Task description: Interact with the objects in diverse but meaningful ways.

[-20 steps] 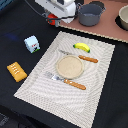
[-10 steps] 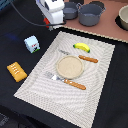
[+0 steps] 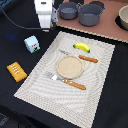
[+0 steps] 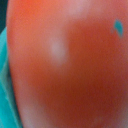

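Compared with a second ago, the end effector (image 3: 45, 26) has drifted slightly toward the exterior view's left at the placemat's (image 3: 95, 95) far corner, likely carrying a pick. The wrist view is filled by a glossy red-orange tomato (image 4: 70, 65), pale highlights on its skin, evidently clamped between the jaws, while the banana (image 3: 82, 47) lies untouched on the mat.
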